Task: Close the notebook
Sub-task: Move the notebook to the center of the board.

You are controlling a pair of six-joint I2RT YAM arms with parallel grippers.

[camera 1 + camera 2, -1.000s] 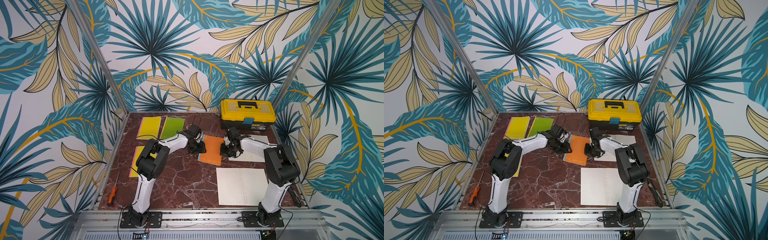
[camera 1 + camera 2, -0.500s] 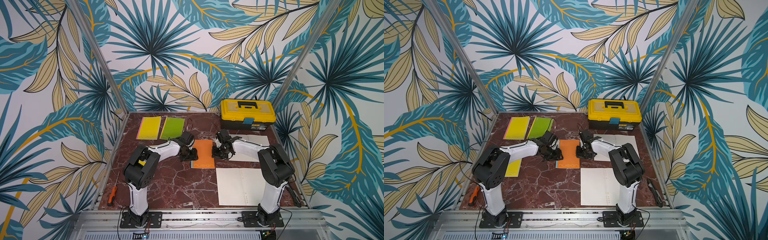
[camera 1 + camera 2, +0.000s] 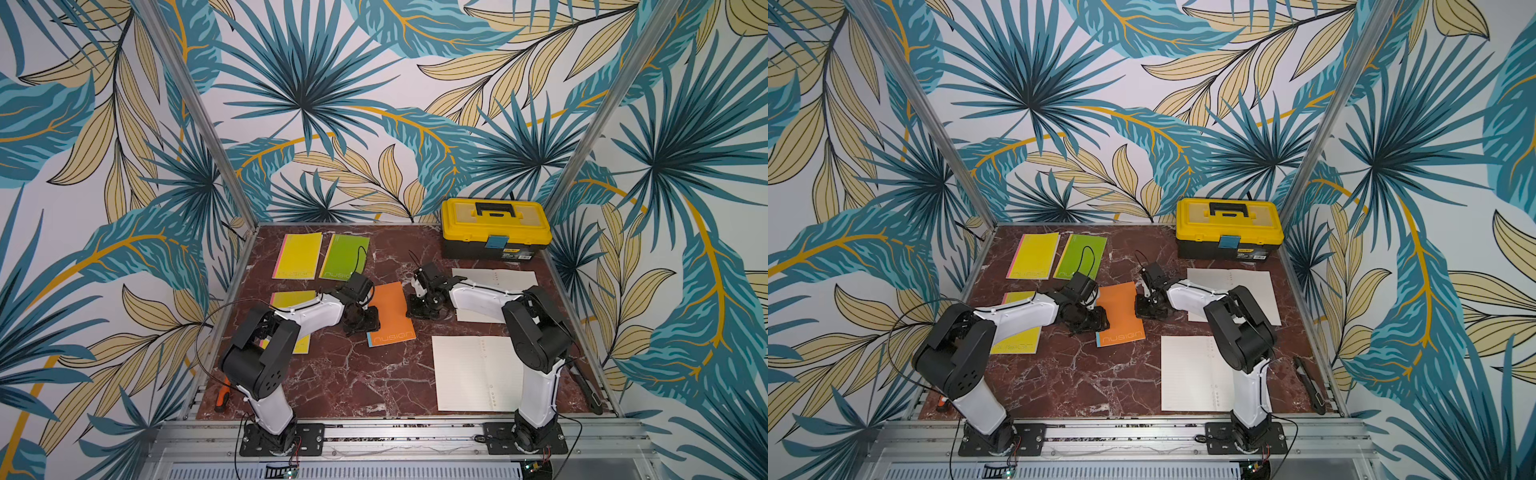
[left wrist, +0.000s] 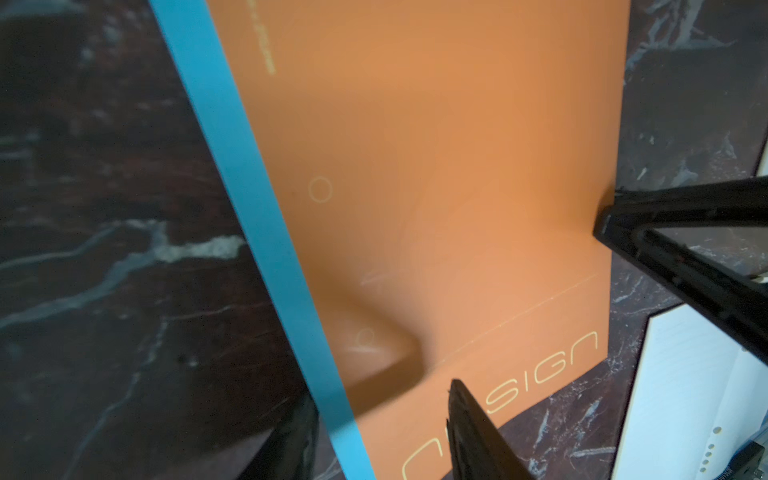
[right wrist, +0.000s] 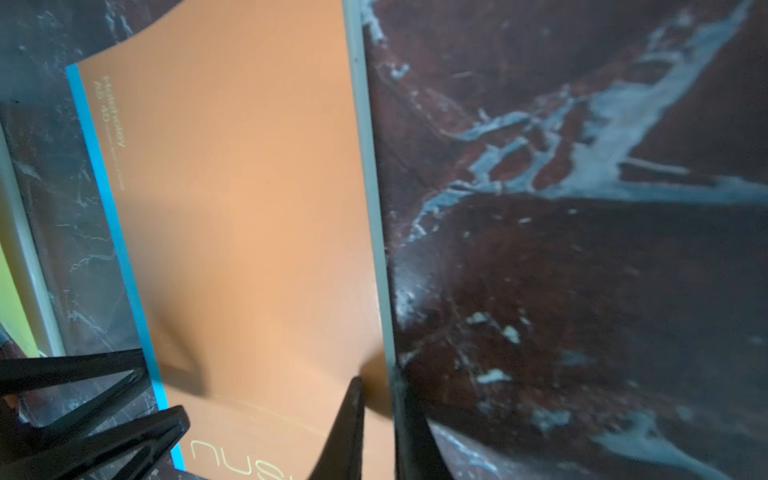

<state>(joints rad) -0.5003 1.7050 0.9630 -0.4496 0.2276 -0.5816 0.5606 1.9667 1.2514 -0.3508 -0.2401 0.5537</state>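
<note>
Shifted the orange notebook (image 3: 390,312) leftward and turned it over the last second. Sat farther right and skewed the other way then. Lies now mid-scene on the marble surface (image 3: 353,382), cover up, blue spine strip to the left, logo at the near end. Shows no white pages in both top views, so reads as closed and flat.

Moved both arms along with it. Finds the left gripper (image 4: 378,432) partly open at the near-left corner, fingers astride the spine strip, one over the cover and one over bare surface, clamping nothing. Finds the right gripper (image 5: 380,415) nearly shut at the right edge, with the cover's free edge running into the slit between its fingers, seemingly pinched there.

Suggests the shift itself is still under way, with release and withdrawal to come. Calls for opening the right side before lifting away, or risks dragging the cover up and reopening the notebook.
</note>
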